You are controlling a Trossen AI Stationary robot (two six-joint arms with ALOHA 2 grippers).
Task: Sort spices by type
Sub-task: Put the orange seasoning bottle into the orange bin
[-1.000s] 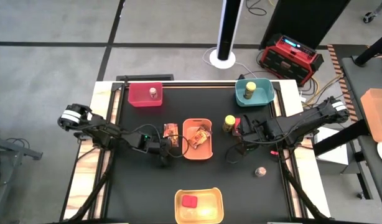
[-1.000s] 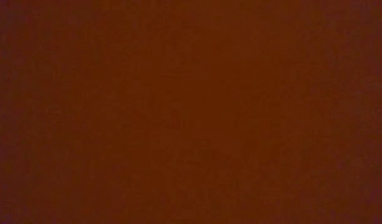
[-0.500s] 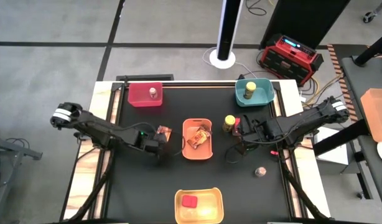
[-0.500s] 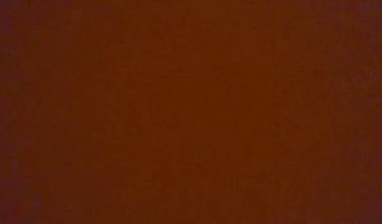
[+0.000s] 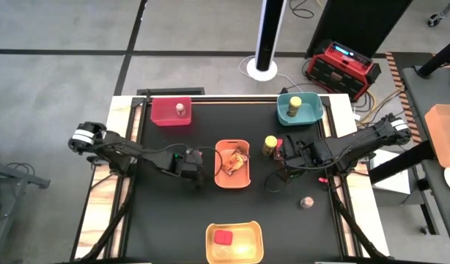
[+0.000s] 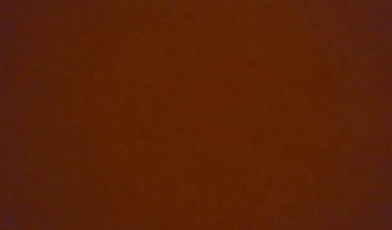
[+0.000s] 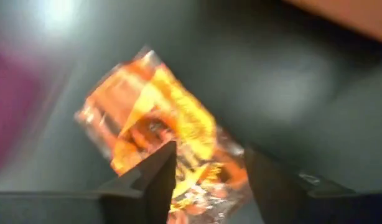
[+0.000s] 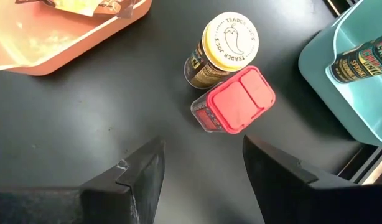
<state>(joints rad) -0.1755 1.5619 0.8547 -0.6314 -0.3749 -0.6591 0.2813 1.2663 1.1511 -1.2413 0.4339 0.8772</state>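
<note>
Far left of the table: red bin (image 5: 171, 111), one tiny silver-lidded jar (image 5: 180, 109) inside it.

My left gripper (image 5: 198, 164) sits just beside the orange bin (image 5: 233, 177), on its left edge. A second ago the flat orange-red packet lay on the mat ahead of my fingers; half a second ago it was between them. The left wrist view shows the packet (image 7: 160, 143) caught between my two fingers (image 7: 155, 180), crumpled, with black mat behind it, so it looks lifted. I have carried it toward the orange bin. Left jaws: closed on the packet.

Orange bin holds the other printed packet (image 5: 234, 159) already. Judgement: dropping mine in beside it finishes the packet pair.

Front centre: yellow bin (image 5: 234, 248) with one red cube box (image 5: 223, 237) in it.

Right of the orange bin: a yellow-lidded jar (image 8: 220, 51) and the second red cube box (image 8: 235, 101), touching each other on the mat. My right gripper (image 8: 202, 167) hovers just short of them, unmoved over the last second. Right jaws: spread apart, nothing between them.

Back right: teal bin (image 5: 283, 116) with the other yellow-lidded jar (image 5: 294, 106). Front right, loose on the mat: the second silver-lidded jar (image 5: 308, 202).

Low view shows only a dark red blank.

Judgement: three items still unsorted once my packet lands.
</note>
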